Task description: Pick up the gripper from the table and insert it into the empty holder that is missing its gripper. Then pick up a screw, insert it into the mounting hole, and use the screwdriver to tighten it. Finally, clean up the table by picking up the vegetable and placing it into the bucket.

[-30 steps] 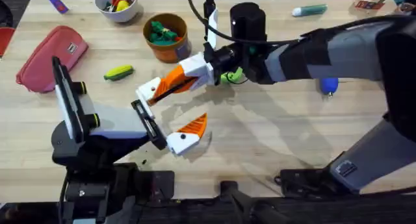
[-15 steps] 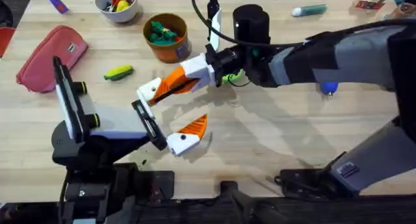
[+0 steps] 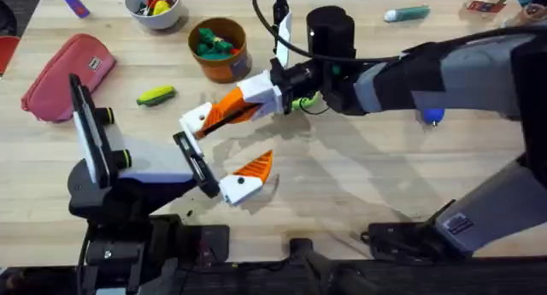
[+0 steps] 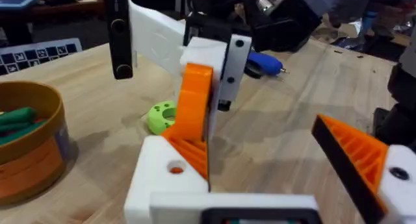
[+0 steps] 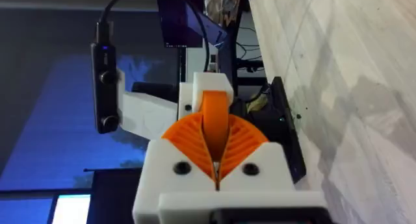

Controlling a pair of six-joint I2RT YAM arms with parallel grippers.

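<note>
Right hand practically still, tight on gripper at holder; left hand wide; green disc behind.

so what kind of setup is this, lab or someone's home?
Most likely a robotics lab bench: two arms work over a wooden table scattered with test props, such as a toy corn cob, a bucket of toy vegetables and a blue screwdriver.

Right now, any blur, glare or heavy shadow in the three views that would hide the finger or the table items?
Overhead: even light, the right arm's soft shadows on the table, corn cob and bucket crisp. Left wrist: near white mounts soft, blue screwdriver slightly blurred, background dark. Right wrist: orange pads sharp, blue-lit room behind dim, wood grain washed pale.
</note>
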